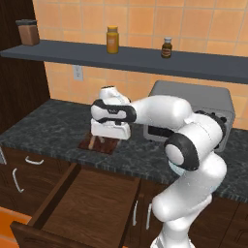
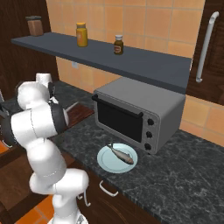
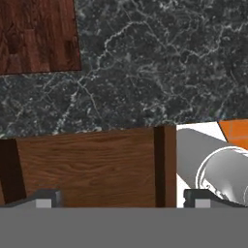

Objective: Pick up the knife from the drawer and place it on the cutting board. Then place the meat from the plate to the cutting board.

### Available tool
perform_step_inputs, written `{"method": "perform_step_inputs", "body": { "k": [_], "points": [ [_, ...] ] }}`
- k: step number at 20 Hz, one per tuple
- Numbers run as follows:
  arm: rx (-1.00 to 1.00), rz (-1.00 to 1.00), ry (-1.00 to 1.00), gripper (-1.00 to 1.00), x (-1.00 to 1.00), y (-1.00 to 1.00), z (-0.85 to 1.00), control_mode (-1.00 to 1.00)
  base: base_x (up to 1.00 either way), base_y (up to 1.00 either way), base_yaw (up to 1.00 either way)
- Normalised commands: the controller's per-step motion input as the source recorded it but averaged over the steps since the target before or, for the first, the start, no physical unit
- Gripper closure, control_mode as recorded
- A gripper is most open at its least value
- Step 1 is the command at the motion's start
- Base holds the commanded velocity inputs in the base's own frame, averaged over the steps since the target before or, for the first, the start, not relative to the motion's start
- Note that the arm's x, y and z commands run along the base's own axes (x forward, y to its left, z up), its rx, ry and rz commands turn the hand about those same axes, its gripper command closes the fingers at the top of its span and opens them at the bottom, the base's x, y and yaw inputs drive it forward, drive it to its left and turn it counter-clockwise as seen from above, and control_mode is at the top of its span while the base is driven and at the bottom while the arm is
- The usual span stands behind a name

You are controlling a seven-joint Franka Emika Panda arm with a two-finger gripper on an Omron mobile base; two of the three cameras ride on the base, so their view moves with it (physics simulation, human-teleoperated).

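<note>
Grey toaster oven [image 2: 140,118] behind plate [image 2: 105,162] — meat [image 2: 121,154] on it

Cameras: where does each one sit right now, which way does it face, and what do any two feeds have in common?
Left base view: behind the arm's left, looking forward and down at the open drawer, cutting board and toaster oven; the white arm crosses it.
Right base view: behind the arm's right, facing the toaster oven, plate and fish; arm at left.
Hand view: looks down on counter, board corner and drawer; fingertips at bottom.
Shared: both base views show oven and shelf jars.
</note>
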Motion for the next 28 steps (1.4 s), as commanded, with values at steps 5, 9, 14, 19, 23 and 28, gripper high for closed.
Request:
{"method": "perform_step_inputs", "body": {
  "k": [5, 9, 14, 19, 23, 28],
  "points": [
    [0.10, 0.07, 0.00, -1.00, -0.87, -0.74, 0.62, -1.00, 0.00, 0.00, 0.00],
    [0.01, 0.35, -0.01, -1.00, -0.91, -0.75, 0.34, -1.00, 0.00, 0.00, 0.00],
    [-0.05, 0.49, -0.15, -1.00, -0.68, -0.82, 0.16, -1.00, 0.00, 0.00, 0.00],
    [0.00, 0.56, -0.20, -1.00, -0.34, -0.94, 0.03, -1.00, 0.00, 0.00, 0.00],
    [0.00, 0.58, -0.06, -1.00, -0.22, -0.88, 0.00, -1.00, 0.00, 0.00, 0.00],
    [0.00, 0.45, 0.00, -1.00, -0.02, -0.74, 0.00, -1.00, 0.00, 0.00, 0.00]
  ]
}}
